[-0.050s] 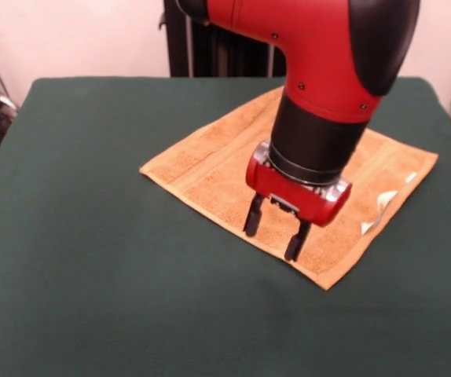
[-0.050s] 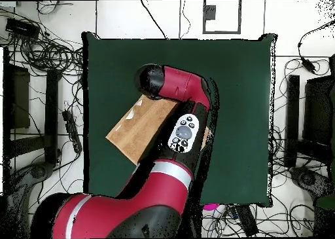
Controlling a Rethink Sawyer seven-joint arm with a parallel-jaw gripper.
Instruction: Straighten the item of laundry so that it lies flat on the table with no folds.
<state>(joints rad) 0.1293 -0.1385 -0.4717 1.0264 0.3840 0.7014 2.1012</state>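
Flat towel (image 1: 210, 169) on table (image 1: 92, 236), claw (image 1: 274, 233) spread above

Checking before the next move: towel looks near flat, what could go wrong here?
1. The open gripper hangs low over the towel; a sideways move could drag it and raise new folds.
2. The white tag at one edge looks curled and may stay turned up.

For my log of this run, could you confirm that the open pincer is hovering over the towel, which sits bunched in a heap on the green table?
Not quite: the towel is not bunched in a heap; the front view shows it spread out flat on the green table. The rest holds: the pincer is open and hovers over the towel.
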